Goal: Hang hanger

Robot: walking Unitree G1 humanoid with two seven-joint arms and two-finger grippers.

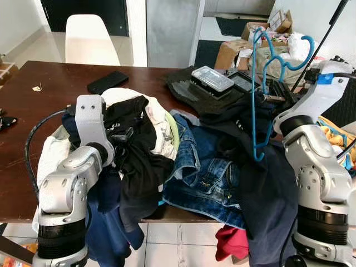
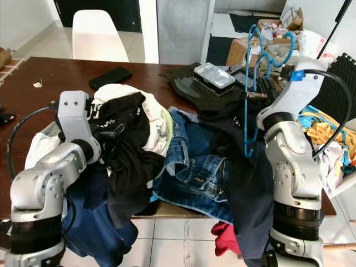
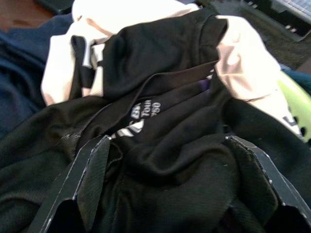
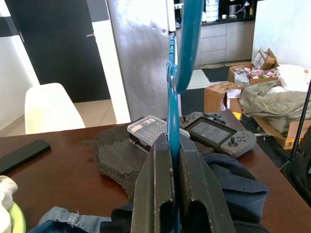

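Clothes pile point(image 1: 183, 161) across the near table point(image 1: 50, 94) — far-left corner bare

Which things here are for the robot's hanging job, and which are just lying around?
For the job:
- blue plastic hanger, pinched in the right gripper
- dark navy garment draped under it
- left gripper, fingers open in the black shirt

Just lying about:
- blue denim jeans
- black phone
- clear plastic box
- grey game console
- white chair

A brown table point(image 1: 50, 94) carries heaped clothes point(image 1: 189, 161), a phone point(image 1: 108, 82) and a clear case point(image 1: 212, 78).
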